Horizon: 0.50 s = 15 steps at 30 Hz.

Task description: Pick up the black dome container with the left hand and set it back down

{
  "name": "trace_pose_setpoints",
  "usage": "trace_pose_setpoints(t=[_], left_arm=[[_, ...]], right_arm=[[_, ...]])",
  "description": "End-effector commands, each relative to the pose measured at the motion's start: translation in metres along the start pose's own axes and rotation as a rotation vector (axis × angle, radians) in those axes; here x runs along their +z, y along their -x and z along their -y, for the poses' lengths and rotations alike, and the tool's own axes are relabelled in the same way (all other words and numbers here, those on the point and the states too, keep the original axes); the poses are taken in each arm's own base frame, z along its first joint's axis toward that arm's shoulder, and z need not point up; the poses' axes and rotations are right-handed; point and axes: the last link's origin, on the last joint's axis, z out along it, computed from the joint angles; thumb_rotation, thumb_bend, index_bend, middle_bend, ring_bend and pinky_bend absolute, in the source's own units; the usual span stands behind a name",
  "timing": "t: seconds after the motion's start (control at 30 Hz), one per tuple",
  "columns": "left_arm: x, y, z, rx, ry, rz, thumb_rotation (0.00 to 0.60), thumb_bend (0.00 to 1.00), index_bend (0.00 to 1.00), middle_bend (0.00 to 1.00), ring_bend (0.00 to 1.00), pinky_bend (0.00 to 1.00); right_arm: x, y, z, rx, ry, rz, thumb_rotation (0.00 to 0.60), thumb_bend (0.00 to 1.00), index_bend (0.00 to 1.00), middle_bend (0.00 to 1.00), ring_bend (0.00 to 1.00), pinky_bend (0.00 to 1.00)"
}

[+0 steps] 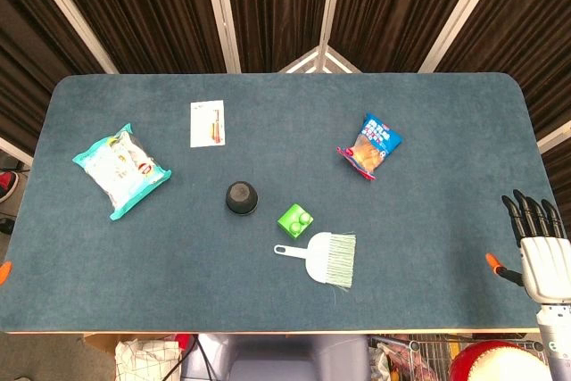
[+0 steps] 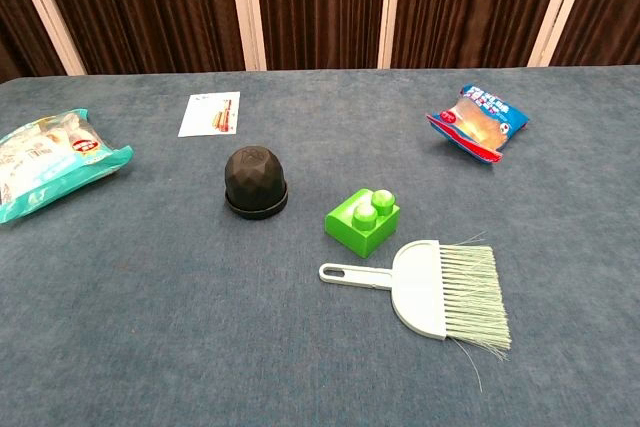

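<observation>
A: Head view first. Bench (image 1: pixel 428 256) has a blue-grey felt-like top with rounded far corners; dark brown pleated curtains with pale frame bars stand behind it.

B: Task thing?

A: Black dome container (image 1: pixel 241 197) sits upright near the bench's middle, nothing touching it. Green toy brick (image 1: pixel 295 219) just to its right, white hand brush with pale green bristles (image 1: pixel 323 258) near that, toward the front edge. Teal snack bag (image 1: pixel 119 170) well left, white card (image 1: pixel 207 123) behind the dome, blue-and-red snack packet (image 1: pixel 370 146) at far right.

B: Hands?

A: Right hand (image 1: pixel 538 243) at the bench's right edge, white palm, black fingers straight and slightly apart, grasping nothing. Left hand shows only its orange thumb tip, at the head view's left edge.

B: Chest view?

A: Same blue felt bench (image 2: pixel 150 347), same curtains along the back. Black dome container (image 2: pixel 255 182) stands on its flat rim left of centre, faceted top. Green toy brick (image 2: pixel 362 219) beside it to the right, apart from it. Hand brush (image 2: pixel 430 287) in front of the brick, handle pointing left. Teal snack bag (image 2: pixel 45 162) at the left edge, white card (image 2: pixel 210 114) behind, snack packet (image 2: pixel 478 122) far right. No hand shows here.
</observation>
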Motion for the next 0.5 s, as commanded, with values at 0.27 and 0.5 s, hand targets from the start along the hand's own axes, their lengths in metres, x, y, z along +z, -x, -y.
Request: trace_pose_setpoints(t=[0.27,0.5], left_arm=[[-0.004,-0.006,0.002,-0.018,-0.003,-0.025,0.600,0.34,0.13,0.05,0.00,0.00],[-0.001,0.000,-0.003,-0.011,0.024,-0.006,0.600,0.34,0.12,0.05,0.00,0.00]], right_arm=[[0.002,0.001,0.003,0.015,-0.006,0.034,0.600,0.21,0.00,0.01,0.08,0.00],[-0.004,-0.007,0.003,0.039,-0.013,0.005,0.600,0.21,0.00,0.01,0.08,0.00]])
